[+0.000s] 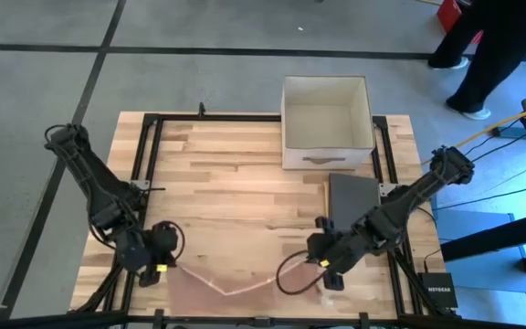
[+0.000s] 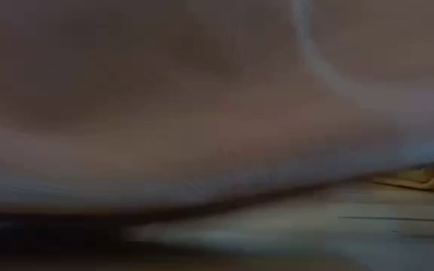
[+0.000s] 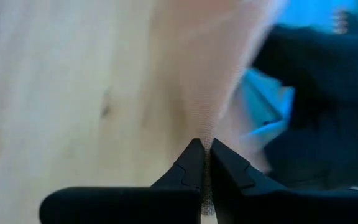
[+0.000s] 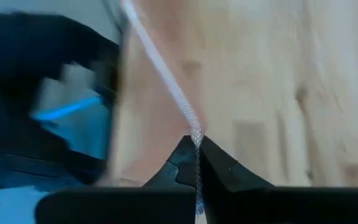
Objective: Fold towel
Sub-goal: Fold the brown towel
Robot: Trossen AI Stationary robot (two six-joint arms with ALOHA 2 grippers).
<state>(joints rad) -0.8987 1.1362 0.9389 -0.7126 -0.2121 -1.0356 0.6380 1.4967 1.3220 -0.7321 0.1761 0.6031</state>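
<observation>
Cloth fills the low view almost edge to edge, a soft blur hanging right before that lens, with only a strip of table (image 2: 420, 218) showing under it. That is the towel (image 1: 236, 285), and I hold it up off the wood at the near edge of the table, strung between my two grippers and sagging to a low point midway between them. My left gripper (image 3: 202, 152) has its jaws pressed nearly together with the thin weave pinched at the very tips; the cloth fans out ahead of the jaws and runs away from them. My right gripper (image 4: 196, 146) is clamped the same way, its tips closed on a narrow hem that rises straight out from between them like a cord. Judging by the sag and by how little cloth sits in each pinch, I take the towel to be light, limp and open-woven, with no stiffness to help it keep a shape; it will drape and swing with any move. Such a shallow bite could slip, so I judge the corners or the hem the right places to hold, taken deeper between the jaws. Beyond my right jaws stand a dark pad (image 1: 352, 196) and a white box (image 1: 325, 123), well apart from the towel.
</observation>
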